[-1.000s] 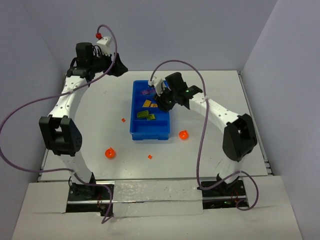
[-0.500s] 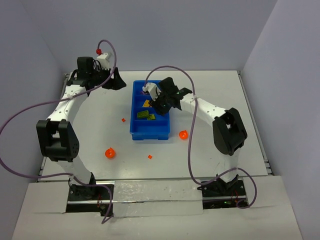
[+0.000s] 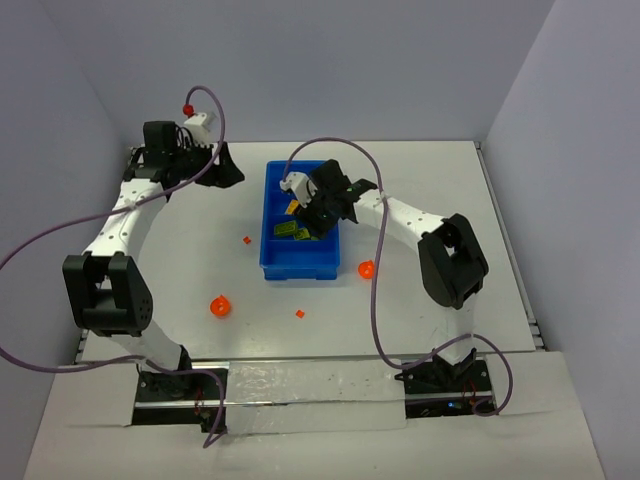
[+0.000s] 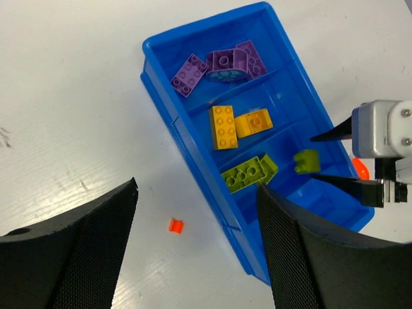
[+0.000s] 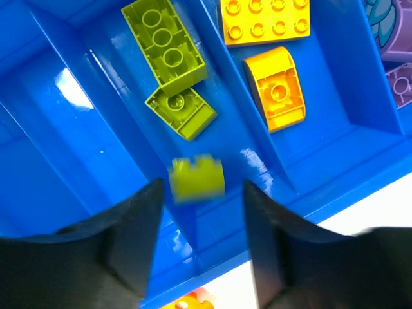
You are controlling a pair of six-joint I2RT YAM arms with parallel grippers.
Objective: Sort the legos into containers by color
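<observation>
**Op:** Status, left to right?

**Eng:** Your left gripper [image 4: 196, 188] is spread wide with nothing in it, hanging over the table [image 4: 64, 96]. An orange bit [image 4: 175, 225] lies under it, between its fingers [image 4: 71, 257] in the wrist view, just beside the tray [image 3: 298, 262] wall.

**Op:** Other orange?

**Eng:** All on the table, none binned.
- A round orange [image 3: 219, 306] sits well behind the left gripper, toward its base.
- A second bit [image 3: 299, 313] is on the base side of the tray.
- A second round one [image 3: 366, 269] is behind and to the right of your right gripper [image 5: 201, 187], just off the tray corner.

**Op:** Tray?

**Eng:** Far end to near: purples [image 4: 222, 64], yellows [image 4: 222, 127], limes [image 4: 248, 172]. The last compartment is bare.

**Op:** Right side?

**Eng:** It's over the lime compartment with the jaws apart. A lime brick [image 5: 196, 177] sits between the fingertips [image 5: 145, 212] with blue showing on both sides. It's blurred, so I read it as loose and dropping, not clamped. The two limes lie just ahead of it in the same compartment.

**Op:** So which step?

**Eng:** Lime drop-off. My read is that only orange remains, and it goes in the bare compartment.

**Op:** Next?

**Eng:** Lift your right clear of the tray walls, then go for the second round one. It may roll, so centre the jaws on it. With your left, go straight down on the orange bit. It's tiny and close to the wall, so don't clip the tray.
</observation>
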